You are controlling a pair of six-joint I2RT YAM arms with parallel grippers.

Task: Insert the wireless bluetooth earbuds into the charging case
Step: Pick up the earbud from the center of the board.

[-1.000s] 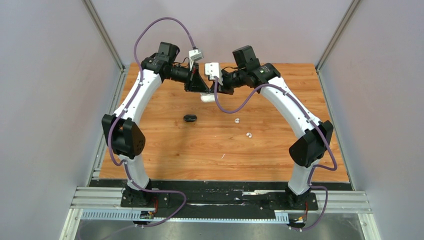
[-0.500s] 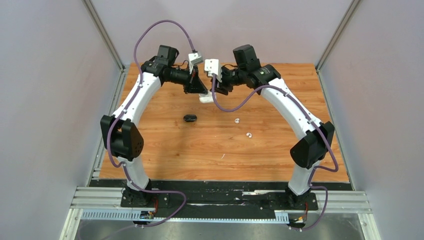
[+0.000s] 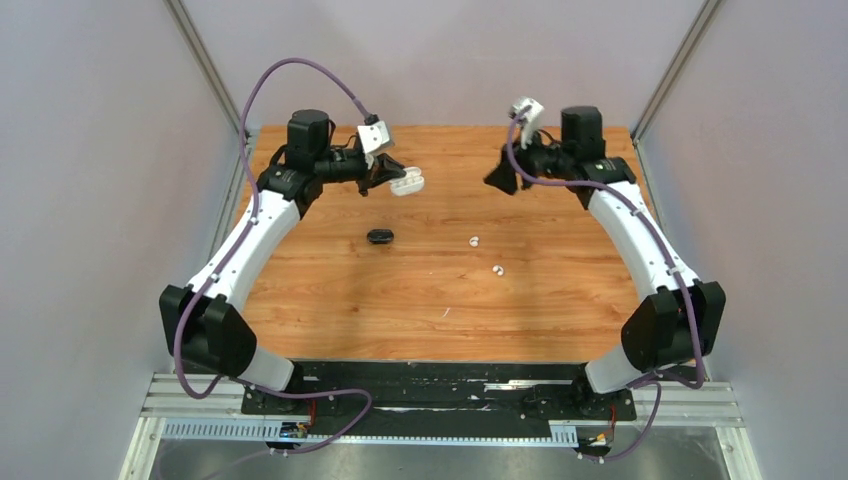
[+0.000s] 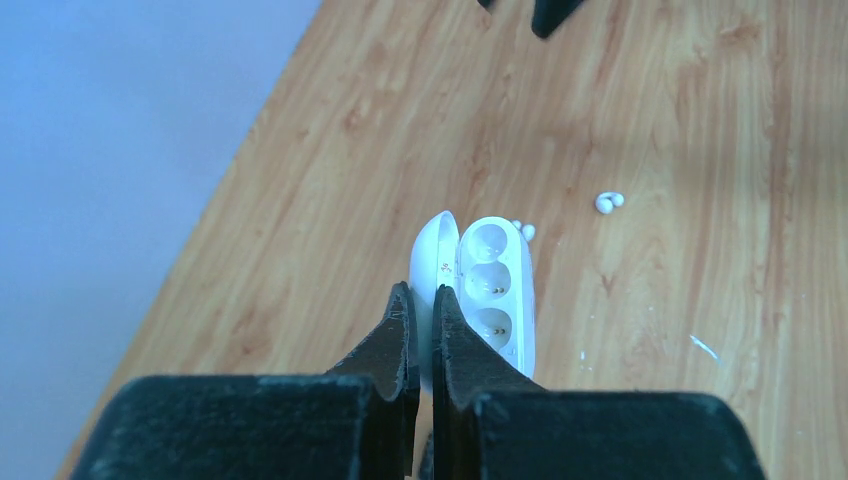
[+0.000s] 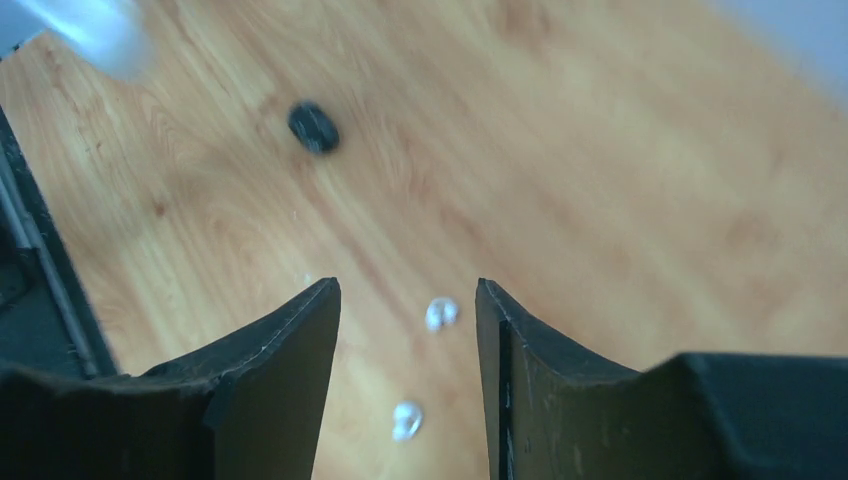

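Case [image 4: 495, 290] held open in tightly closed left gripper [image 4: 421, 300], wells empty. Two white buds [image 3: 475, 241] lying mid table [image 3: 330, 290]. Right gripper [image 5: 408, 300] parted, empty. Nothing inserted yet.

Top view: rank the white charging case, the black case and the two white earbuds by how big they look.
1. White charging case, open; held off the table, so nearer the camera.
2. Black case.
3. Far white earbud and near white earbud: alike, not ranked.
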